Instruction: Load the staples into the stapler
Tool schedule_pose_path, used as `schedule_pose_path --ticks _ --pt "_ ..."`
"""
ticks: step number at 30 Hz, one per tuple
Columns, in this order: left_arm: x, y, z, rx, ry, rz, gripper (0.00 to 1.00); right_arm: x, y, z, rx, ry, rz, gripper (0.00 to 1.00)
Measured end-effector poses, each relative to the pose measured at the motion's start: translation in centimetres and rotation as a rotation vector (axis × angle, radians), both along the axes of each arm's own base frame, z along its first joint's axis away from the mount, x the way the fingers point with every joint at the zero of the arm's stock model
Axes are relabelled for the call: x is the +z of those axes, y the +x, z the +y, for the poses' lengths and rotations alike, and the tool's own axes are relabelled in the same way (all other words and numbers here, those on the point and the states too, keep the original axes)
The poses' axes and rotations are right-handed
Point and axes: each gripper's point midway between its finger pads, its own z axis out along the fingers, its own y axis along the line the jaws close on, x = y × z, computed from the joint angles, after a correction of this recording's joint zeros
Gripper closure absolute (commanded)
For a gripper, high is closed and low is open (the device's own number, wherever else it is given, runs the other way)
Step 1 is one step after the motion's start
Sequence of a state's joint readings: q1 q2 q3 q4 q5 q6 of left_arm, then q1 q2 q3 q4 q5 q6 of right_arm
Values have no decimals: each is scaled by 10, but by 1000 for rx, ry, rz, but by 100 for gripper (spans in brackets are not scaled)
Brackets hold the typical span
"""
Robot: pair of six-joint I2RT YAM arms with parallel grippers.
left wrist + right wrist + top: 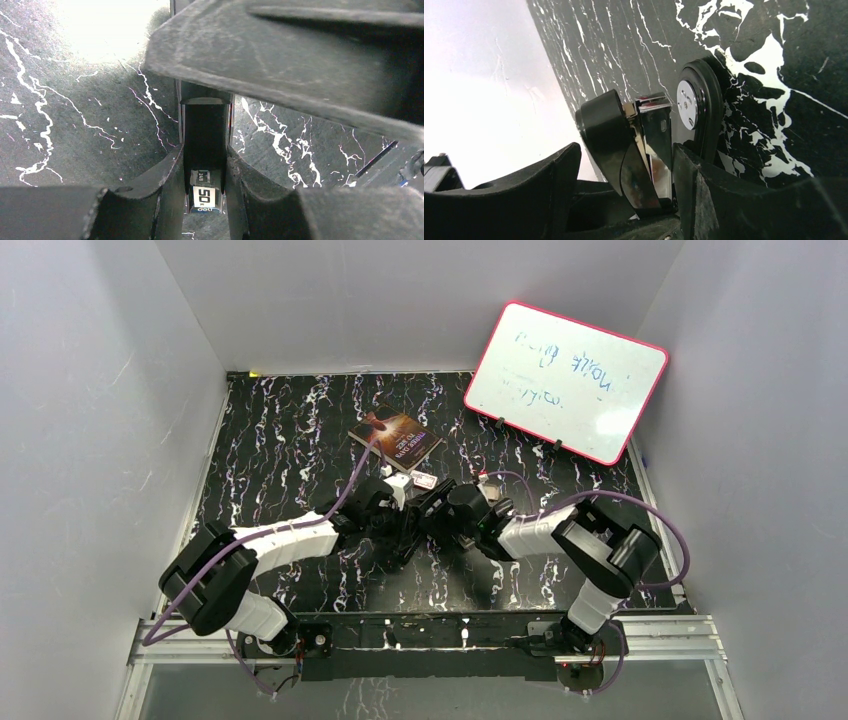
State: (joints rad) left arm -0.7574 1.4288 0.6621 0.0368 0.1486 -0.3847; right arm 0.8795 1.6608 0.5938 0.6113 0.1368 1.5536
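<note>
Fingers [162,192] of the left gripper [205,160] are drawn in to a narrow gap and press on both flanks of the stapler [206,132], gripping its slim black body. The right gripper [626,150] stands wide. One of its fingers lies against the stapler's side by a round metal anvil plate. The other is apart from it, with pale wall showing in the gap, so it clasps nothing. Only the left wrist view shows the white label [204,196] reading 50 at the stapler's near end. Only the right wrist view shows its chrome inner parts and black cap. From overhead the stapler is lost among the dark grippers and the marbled table [290,440]. Its long axis runs straight out along the left fingers, away from that wrist, label end nearest. Both grippers meet just on the near side of the book [396,436]. The staples' white-and-red box [424,480] lies just beside the book's near right corner, between book and grippers; the strips themselves are too small to tell. A pink-rimmed whiteboard [566,382] leans well to the book's far right.
</note>
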Motion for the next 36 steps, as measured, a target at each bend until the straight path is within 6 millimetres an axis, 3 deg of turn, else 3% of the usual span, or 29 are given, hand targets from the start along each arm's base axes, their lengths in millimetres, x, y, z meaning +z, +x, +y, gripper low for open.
schedule_pose_path --ticks 4,7,8,10,11,12,15,19,23,27,33,36 --pt "0 -1 -1 -12 7 -9 100 -7 0 3 9 -22 27 44" --pt "-2 -1 0 -13 13 -8 100 -12 -2 2 19 -41 31 81" --pt "-3 -2 0 -15 17 -6 100 -14 -2 1 24 -52 26 88" --pt "-4 -2 1 -18 24 -6 100 -19 -4 -2 39 -78 9 91" --pt "-3 -2 1 -19 25 -7 100 -19 -3 -2 42 -82 -2 89" --pt "-3 -2 1 -20 26 -6 100 -18 -3 -2 44 -80 -5 80" --pt "-4 -3 1 -26 35 -2 100 -18 -3 -1 45 -76 -7 42" --pt "1 1 2 -41 69 -15 100 -7 -2 0 46 -56 -37 27" --pt "0 2 8 -82 144 -28 96 11 -6 -12 46 -69 -94 20" --pt "-1 7 14 -135 220 -49 90 49 -6 -30 18 -75 -201 16" --pt "-4 22 22 -236 338 -116 75 82 -12 -75 -27 -193 -375 3" --pt "-3 29 23 -297 383 -146 65 88 -12 -101 -45 -306 -472 2"
